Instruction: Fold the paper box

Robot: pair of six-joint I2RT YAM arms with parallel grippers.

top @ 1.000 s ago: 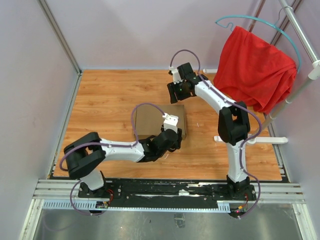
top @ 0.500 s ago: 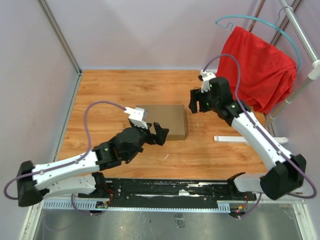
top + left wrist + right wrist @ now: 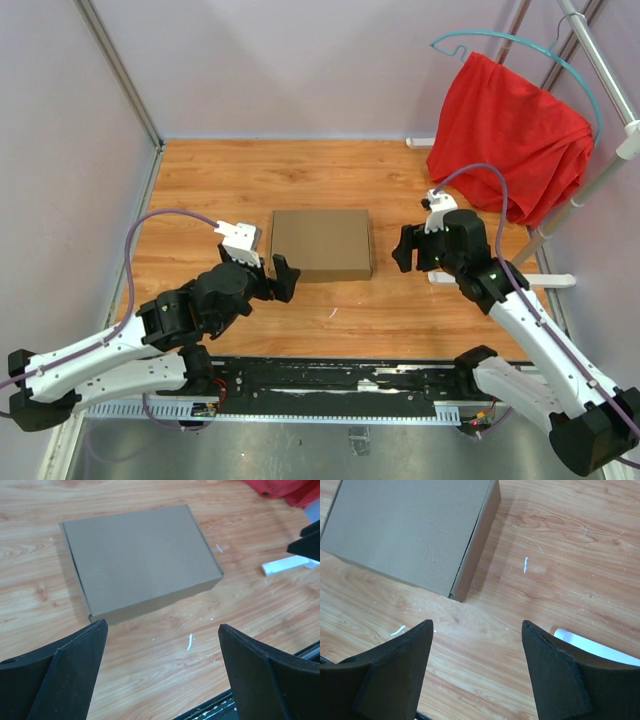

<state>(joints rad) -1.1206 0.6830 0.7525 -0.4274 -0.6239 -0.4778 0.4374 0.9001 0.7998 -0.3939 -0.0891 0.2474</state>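
The paper box [image 3: 322, 244] is a closed, shallow brown cardboard box lying flat on the wooden table. It shows in the left wrist view [image 3: 140, 560] and in the right wrist view [image 3: 410, 530]. My left gripper [image 3: 280, 280] is open and empty, just off the box's near left corner; in its wrist view [image 3: 162, 630] only bare wood lies between the fingers. My right gripper [image 3: 405, 250] is open and empty, to the right of the box; in its wrist view [image 3: 476, 627] it is above bare wood near the box's corner.
A red cloth [image 3: 510, 135] hangs on a hanger from a rack at the right. The rack's white foot [image 3: 500, 279] lies on the table close to my right gripper and shows in the right wrist view [image 3: 600, 650]. Purple walls enclose the table.
Both arms have pulled up and away from the box. The left gripper moved off the box's front to its left corner; the right gripper moved from behind the box to its right.
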